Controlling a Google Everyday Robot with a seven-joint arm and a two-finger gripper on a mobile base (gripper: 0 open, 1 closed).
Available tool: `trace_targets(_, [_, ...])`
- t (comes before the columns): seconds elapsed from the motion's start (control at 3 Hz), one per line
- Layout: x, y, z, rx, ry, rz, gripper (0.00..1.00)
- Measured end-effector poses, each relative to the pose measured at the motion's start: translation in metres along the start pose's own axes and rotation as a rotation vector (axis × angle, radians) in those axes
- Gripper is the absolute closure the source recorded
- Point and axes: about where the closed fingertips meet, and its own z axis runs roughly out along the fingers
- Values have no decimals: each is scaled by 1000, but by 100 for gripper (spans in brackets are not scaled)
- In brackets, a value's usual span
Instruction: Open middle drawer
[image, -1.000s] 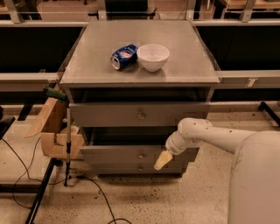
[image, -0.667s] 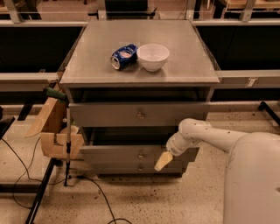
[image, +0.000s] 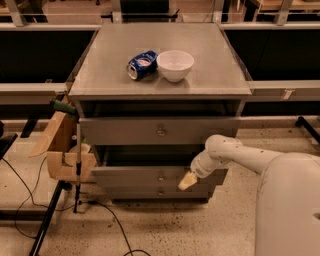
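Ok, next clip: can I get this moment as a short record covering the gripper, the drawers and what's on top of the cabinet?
gripper: low, in front of the middle drawer, right of its knob; contact unclear
middle drawer: looks partly out, dark gap above its front
top drawer: front stands forward under the cabinet top
bottom drawer: narrowest front, just below the gripper
cabinet top: blue can on its side, right beside a white bowl

High camera faces cabinet (image: 215, 75); jaws at middle drawer (image: 130, 176).
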Motion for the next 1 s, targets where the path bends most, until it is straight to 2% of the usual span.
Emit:
trace_targets(0.33, [1, 1, -3, -4, -3, 5, 54])
trace_targets(0.67, [-3, -2, -7, -4, -3, 5, 84])
trace_targets(1.0, [-3, -2, -7, -5, -3, 5, 94])
